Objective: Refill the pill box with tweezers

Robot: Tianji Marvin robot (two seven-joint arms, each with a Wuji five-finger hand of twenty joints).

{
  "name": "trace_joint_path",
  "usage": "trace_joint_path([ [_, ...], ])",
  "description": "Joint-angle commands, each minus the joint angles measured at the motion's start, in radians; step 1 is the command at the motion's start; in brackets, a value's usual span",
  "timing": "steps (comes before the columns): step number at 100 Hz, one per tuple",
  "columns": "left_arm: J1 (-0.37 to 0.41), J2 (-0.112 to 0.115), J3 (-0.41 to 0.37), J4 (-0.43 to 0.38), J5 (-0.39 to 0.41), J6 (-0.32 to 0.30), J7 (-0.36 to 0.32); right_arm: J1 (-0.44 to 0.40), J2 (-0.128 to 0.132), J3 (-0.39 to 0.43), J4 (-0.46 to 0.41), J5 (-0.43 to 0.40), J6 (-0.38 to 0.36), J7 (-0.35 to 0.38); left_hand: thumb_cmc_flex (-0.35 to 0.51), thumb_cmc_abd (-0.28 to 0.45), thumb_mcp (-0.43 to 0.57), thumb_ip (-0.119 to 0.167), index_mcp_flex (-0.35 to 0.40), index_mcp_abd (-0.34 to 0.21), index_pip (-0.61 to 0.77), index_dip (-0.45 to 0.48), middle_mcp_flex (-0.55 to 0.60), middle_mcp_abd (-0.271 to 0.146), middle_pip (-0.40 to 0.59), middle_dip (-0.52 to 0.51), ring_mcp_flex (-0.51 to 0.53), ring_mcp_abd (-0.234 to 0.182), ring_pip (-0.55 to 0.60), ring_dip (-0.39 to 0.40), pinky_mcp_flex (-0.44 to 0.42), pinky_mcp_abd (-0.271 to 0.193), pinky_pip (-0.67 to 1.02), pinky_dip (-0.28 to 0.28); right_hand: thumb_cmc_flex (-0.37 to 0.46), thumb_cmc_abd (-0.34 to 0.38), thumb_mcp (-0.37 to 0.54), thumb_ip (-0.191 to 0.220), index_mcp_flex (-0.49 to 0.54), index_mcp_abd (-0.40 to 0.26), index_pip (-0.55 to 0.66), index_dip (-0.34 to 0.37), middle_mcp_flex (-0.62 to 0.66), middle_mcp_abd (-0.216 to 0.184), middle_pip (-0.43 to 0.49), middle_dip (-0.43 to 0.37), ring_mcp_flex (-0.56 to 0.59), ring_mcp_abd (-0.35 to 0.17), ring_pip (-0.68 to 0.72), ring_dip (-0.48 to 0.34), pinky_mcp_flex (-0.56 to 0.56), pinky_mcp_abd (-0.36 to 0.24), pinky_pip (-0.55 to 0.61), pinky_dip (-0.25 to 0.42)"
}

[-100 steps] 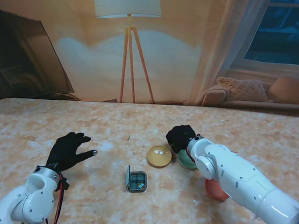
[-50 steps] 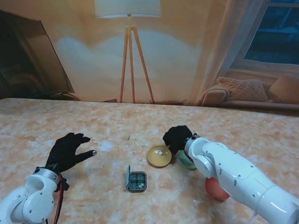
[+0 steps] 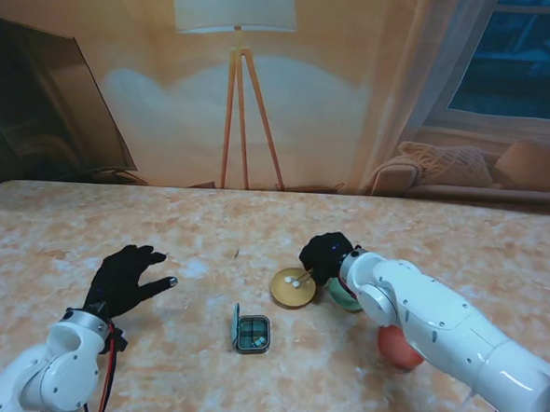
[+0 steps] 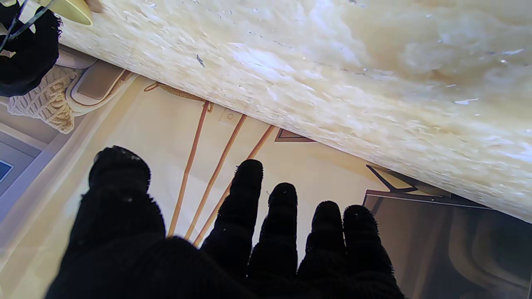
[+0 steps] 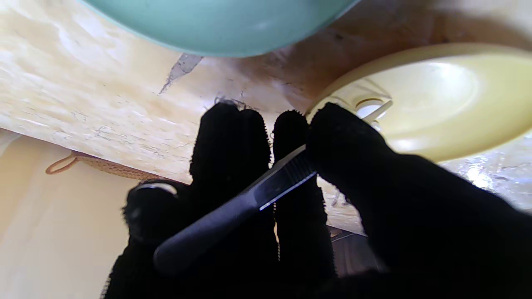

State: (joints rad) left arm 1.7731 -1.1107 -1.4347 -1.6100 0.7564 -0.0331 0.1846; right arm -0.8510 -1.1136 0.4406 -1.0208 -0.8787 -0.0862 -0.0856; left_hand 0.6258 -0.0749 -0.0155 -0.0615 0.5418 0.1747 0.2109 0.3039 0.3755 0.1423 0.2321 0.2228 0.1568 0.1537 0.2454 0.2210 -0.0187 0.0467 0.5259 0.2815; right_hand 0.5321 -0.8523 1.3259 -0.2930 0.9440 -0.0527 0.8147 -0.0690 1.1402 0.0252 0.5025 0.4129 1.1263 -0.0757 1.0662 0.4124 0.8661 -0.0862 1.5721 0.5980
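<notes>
Just past the right hand (image 3: 330, 257) sat the yellow dish (image 3: 291, 288) with white pills (image 5: 368, 110) — its fingers pinched the tweezers (image 5: 237, 207), tips reaching in, likely to grab one. Nearer me waited the open pill box (image 3: 252, 333). Off to the side, the left hand (image 3: 126, 277) hovered open above the bench (image 3: 206, 258) — holding nothing.

I see dark tweezers (image 5: 232, 211) pinched in my right hand (image 3: 329, 256), tips over the yellow dish (image 3: 291, 287); the teal pill box (image 3: 252, 333) lies open nearby.
</notes>
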Motion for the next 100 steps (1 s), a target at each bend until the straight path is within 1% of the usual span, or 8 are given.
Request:
trace_joint_path([
  [1,0.001,-0.003,0.001,-0.001,0.0,-0.003,-0.012,-0.005,0.0,-0.004,-0.009,-0.004,-0.004,0.021,-0.018,0.024,-0.015,0.017,-0.014,0.001,-0.023,-0.014,-0.034,-0.015,-0.008,-0.01,-0.031,-0.016,-0.021,-0.018,-0.009,-0.047,-0.017,-0.016,0.001,0.015,0.042,0.044,0.007,-0.007,-0.005,0.008,-0.003,0.081,0.01,-0.036,-0.027,0.058,0.003,0.027,0.002,-0.232,0.004,-0.003],
  [9,0.0,-0.003,0.002,0.002,0.002,-0.003,-0.009,-0.006,0.001,-0.003,-0.011,-0.006,-0.002,0.024,-0.018,0.022,-0.016,0.017,-0.009,0.003,-0.021,-0.013,-0.033,-0.014,-0.007,-0.01,-0.029,-0.016,-0.019,-0.017,-0.007,-0.046,-0.016,-0.015,0.012,0.011,0.04,0.037,0.013,-0.016,0.011,0.009,0.01,0.079,0.013,-0.031,-0.018,0.057,0.014,0.024,0.006,-0.235,0.013,0.001],
  [16,0.0,-0.003,0.001,0.002,0.002,-0.003,-0.01,-0.007,-0.002,-0.006,-0.005,-0.005,0.0,0.012,-0.018,0.021,-0.015,0.017,-0.009,0.005,-0.021,-0.013,-0.032,-0.015,-0.007,-0.01,-0.029,-0.015,-0.019,-0.017,-0.008,-0.046,-0.014,-0.014,0.03,0.017,0.021,0.024,0.017,-0.028,0.064,-0.006,0.036,0.08,0.019,-0.025,0.003,0.048,0.032,0.026,0.023,-0.248,0.029,0.006],
  [17,0.0,-0.003,0.002,0.002,0.002,-0.004,-0.01,-0.007,-0.003,-0.006,-0.004,-0.004,0.001,0.01,-0.017,0.02,-0.015,0.017,-0.008,0.005,-0.02,-0.013,-0.031,-0.015,-0.006,-0.01,-0.028,-0.015,-0.018,-0.017,-0.007,-0.046,-0.014,-0.014,0.041,0.017,0.013,0.019,0.022,-0.035,0.092,-0.013,0.051,0.08,0.023,-0.022,0.015,0.047,0.039,0.031,0.033,-0.25,0.038,0.009],
  [23,0.0,-0.003,0.001,0.003,0.002,-0.004,-0.01,-0.008,-0.007,-0.007,0.004,0.0,0.002,-0.004,-0.017,0.02,-0.015,0.017,-0.005,0.005,-0.019,-0.012,-0.029,-0.015,-0.005,-0.009,-0.027,-0.014,-0.017,-0.017,-0.007,-0.047,-0.012,-0.013,0.05,0.018,0.006,0.016,0.036,-0.044,0.127,-0.026,0.076,0.083,0.029,-0.018,0.039,0.045,0.045,0.034,0.054,-0.255,0.052,0.012],
  [37,0.0,-0.003,0.001,0.004,0.0,-0.004,-0.009,-0.009,-0.013,-0.006,0.017,0.006,0.0,-0.026,-0.017,0.02,-0.015,0.017,-0.005,0.008,-0.02,-0.012,-0.028,-0.014,-0.005,-0.009,-0.025,-0.014,-0.016,-0.016,-0.007,-0.046,-0.006,-0.01,0.057,-0.004,0.023,0.027,0.087,-0.055,0.169,-0.028,0.133,0.096,0.051,0.0,0.093,0.047,0.068,0.034,0.101,-0.261,0.084,0.02],
  [49,0.001,-0.004,0.001,0.006,0.0,-0.004,-0.006,-0.016,-0.014,0.006,0.014,0.011,0.001,-0.026,-0.016,0.019,-0.015,0.017,-0.006,0.009,-0.022,-0.013,-0.029,-0.012,-0.005,-0.009,-0.024,-0.014,-0.015,-0.015,-0.008,-0.046,-0.003,-0.008,0.056,-0.023,0.041,0.037,0.115,-0.067,0.204,-0.016,0.16,0.105,0.062,0.016,0.116,0.049,0.084,0.031,0.122,-0.258,0.101,0.024],
  [100,-0.001,-0.003,0.004,0.014,-0.003,-0.007,-0.008,-0.033,-0.01,0.036,0.003,0.012,-0.012,-0.031,-0.014,0.018,-0.015,0.017,-0.009,0.013,-0.027,-0.013,-0.027,-0.007,-0.005,-0.009,-0.018,-0.01,-0.014,-0.014,-0.009,-0.044,0.006,-0.003,0.026,-0.069,0.106,0.056,0.164,-0.089,0.267,0.035,0.219,0.111,0.076,0.035,0.165,0.057,0.119,0.014,0.166,-0.248,0.139,0.025],
])
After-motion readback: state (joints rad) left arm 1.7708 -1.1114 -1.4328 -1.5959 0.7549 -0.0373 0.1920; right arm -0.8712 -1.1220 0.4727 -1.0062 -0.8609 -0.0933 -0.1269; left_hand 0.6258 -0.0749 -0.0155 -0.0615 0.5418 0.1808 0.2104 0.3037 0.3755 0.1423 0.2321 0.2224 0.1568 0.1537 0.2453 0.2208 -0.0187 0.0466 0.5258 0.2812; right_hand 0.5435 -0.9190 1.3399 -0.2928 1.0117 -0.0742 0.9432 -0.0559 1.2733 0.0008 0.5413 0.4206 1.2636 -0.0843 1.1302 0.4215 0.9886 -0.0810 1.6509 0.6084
